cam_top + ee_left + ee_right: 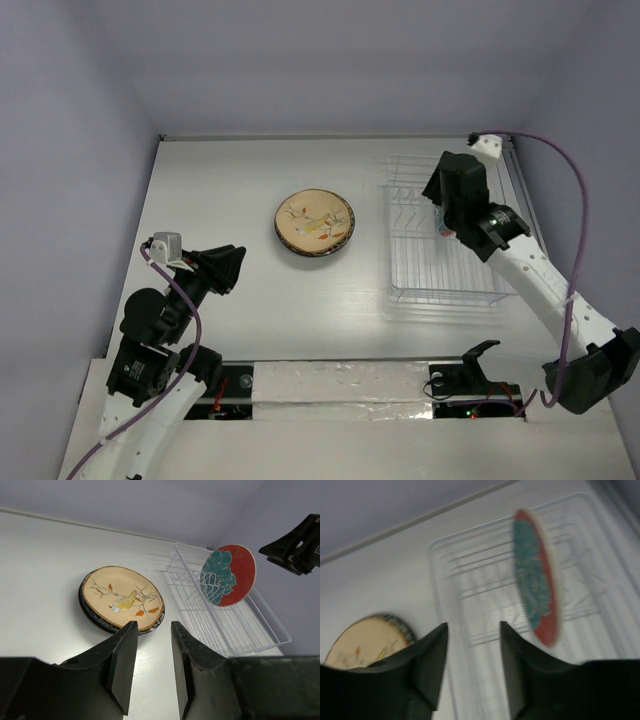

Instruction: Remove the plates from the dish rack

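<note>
Plate in rack: one red-and-teal floral plate [227, 575] stands on edge in the dish rack [440, 270], leaning slightly and held by the upright wires. In the left wrist view it sits in the far half of the rack, at the upper right of the frame.
Rack: a pale wire tray on the right side of the top view, long side running away from the arms. The slots nearer the arms hold nothing.
Unloaded plates: a stack [314, 223] lies flat at the centre of the top view, well apart from the rack and to its left. The top one is the cream-yellow plate [122, 600], face up, painted with a bird on a branch. Darker rims show under it; how many plates lie there cannot be told.
Right gripper [472, 627]: above the rack at the upper right of the top view, its body covering most of the standing plate there. In its own blurred wrist view the fingers are parted with nothing between them, and the plate lies to the right of them, not touched.
Left gripper [153, 627]: at the lower left of the top view, pointing toward the stack, fingers apart and empty, short of the stack's near edge.
Table [220, 180]: white, with lavender walls around it.
</note>
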### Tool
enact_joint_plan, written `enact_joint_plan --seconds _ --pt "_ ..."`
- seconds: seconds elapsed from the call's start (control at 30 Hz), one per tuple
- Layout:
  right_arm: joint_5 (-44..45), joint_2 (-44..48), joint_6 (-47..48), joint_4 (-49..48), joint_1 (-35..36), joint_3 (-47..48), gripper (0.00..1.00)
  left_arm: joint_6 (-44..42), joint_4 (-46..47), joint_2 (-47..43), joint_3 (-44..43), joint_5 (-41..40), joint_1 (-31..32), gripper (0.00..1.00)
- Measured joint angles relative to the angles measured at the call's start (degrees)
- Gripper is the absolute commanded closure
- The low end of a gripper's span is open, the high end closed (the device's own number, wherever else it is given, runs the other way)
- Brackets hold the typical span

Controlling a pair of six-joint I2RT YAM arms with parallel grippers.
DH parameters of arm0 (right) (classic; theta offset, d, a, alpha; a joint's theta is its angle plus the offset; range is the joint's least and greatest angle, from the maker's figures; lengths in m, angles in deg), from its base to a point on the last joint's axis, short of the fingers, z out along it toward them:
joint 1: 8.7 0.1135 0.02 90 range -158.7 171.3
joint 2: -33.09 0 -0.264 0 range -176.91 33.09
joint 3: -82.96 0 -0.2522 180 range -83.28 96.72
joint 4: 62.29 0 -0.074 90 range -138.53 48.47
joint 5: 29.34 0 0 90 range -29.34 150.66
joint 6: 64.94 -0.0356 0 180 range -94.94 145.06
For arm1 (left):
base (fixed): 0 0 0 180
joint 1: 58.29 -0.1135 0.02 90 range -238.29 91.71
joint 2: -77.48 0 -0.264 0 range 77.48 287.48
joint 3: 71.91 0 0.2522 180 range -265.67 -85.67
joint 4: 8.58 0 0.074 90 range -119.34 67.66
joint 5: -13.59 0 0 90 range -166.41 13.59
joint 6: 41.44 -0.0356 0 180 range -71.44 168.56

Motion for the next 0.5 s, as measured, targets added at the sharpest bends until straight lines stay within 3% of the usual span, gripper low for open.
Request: enact_joint_plan --seconds 0.07,0.23,0.33,0.4,0.5 --pt "2.8 0.6 1.5 2.2 -4.7 -0.5 0.32 0.0 0.0 0.0 0.0 0.0 0.0 0.70" --pt "4.6 -1.3 4.3 5.4 -10.9 -2.6 0.32 0.0 0.0 0.0 0.0 0.2 0.0 0.70" --pt "4.6 -5.4 6.0 5.7 -12.7 -2.5 0.39 0.0 0.0 0.0 0.0 0.4 0.0 0.70" --pt "4.6 -8.5 6.9 6.1 -13.6 -1.8 0.49 0.0 0.0 0.0 0.0 0.5 0.0 0.70" --pt "4.9 -13.6 7.7 6.7 -14.2 0.0 0.55 0.0 0.0 0.0 0.0 0.5 0.0 0.70"
